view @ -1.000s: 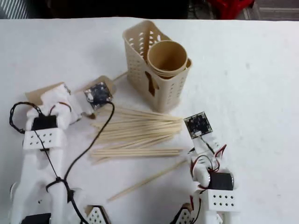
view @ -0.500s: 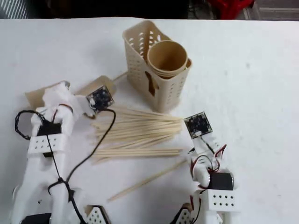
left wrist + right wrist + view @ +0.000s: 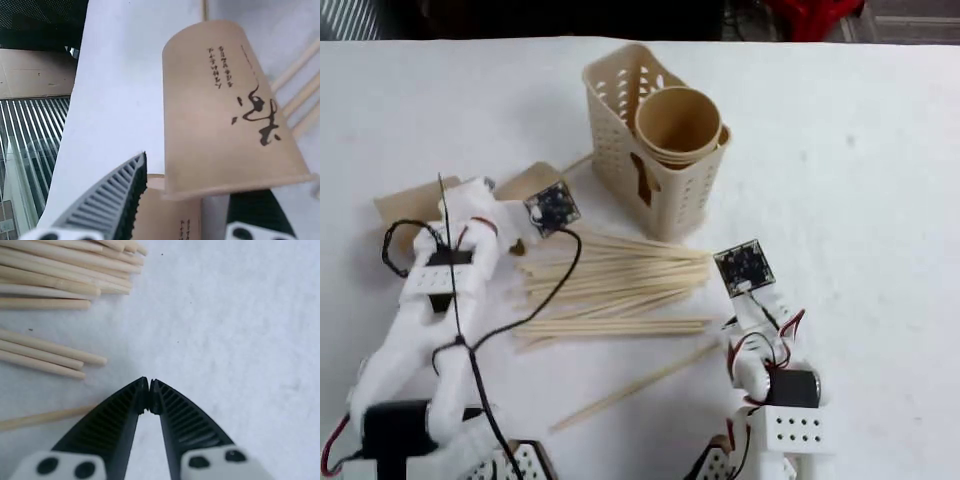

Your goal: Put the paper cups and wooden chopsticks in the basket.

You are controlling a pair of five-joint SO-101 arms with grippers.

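White table (image 3: pixel 840 150): my left claw (image 3: pixel 195 180) stands wide astride a toppled paper cup (image 3: pixel 225 115), evidently to grip it; right claw (image 3: pixel 150 395) closed, resting beside the chopsticks (image 3: pixel 50 285).

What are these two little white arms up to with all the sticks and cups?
They are clearing a table into a basket. A stack of paper cups already stands in the basket. The left arm's tool is open at another paper cup lying on its side, not yet clamped on it. The wooden chopsticks lie in a loose pile in front of the basket. The right arm's tool is shut and empty beside them.
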